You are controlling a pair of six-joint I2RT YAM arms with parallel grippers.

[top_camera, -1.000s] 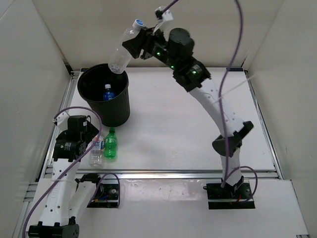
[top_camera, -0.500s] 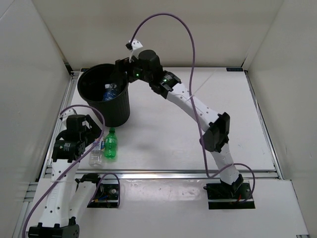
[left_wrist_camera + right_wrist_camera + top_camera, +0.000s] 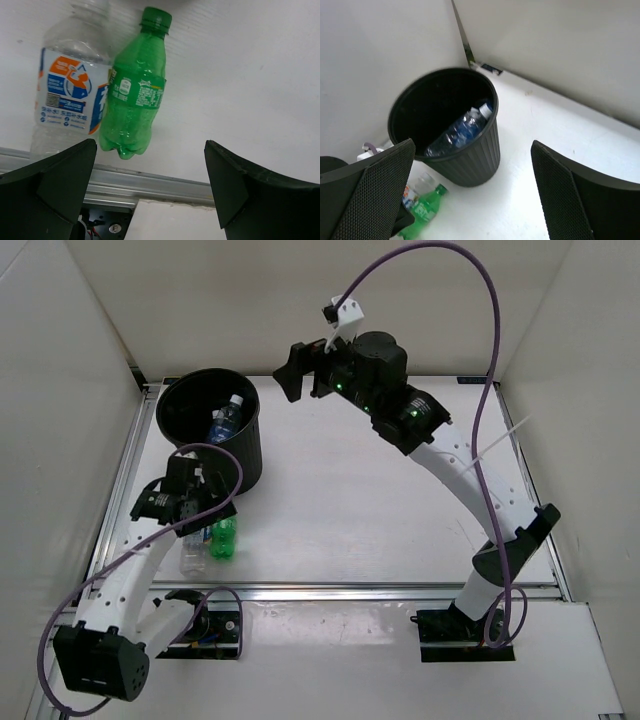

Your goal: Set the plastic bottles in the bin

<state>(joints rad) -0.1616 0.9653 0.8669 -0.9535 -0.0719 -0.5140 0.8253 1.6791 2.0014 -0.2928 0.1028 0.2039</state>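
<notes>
The black bin (image 3: 250, 455) stands at the back left with a clear, blue-labelled bottle (image 3: 226, 420) leaning inside it; the right wrist view shows the bin (image 3: 470, 157) and that bottle (image 3: 462, 129) too. A green bottle (image 3: 222, 538) and a clear bottle with a white-orange label (image 3: 193, 554) lie side by side near the table's front edge. My left gripper (image 3: 207, 500) hovers open just above them, and its wrist view shows the green bottle (image 3: 135, 95) and the labelled bottle (image 3: 70, 92) ahead of the gripper (image 3: 150, 145). My right gripper (image 3: 302, 375) hangs open and empty, high to the right of the bin.
A metal rail (image 3: 350, 590) runs along the table's front edge, just in front of the two lying bottles. White walls enclose the table at left, back and right. A purple cable (image 3: 440, 260) loops above the right arm.
The right gripper let the clear bottle drop into the bin, then rose and drew back to the right. The left arm swung to the right over the two lying bottles.
</notes>
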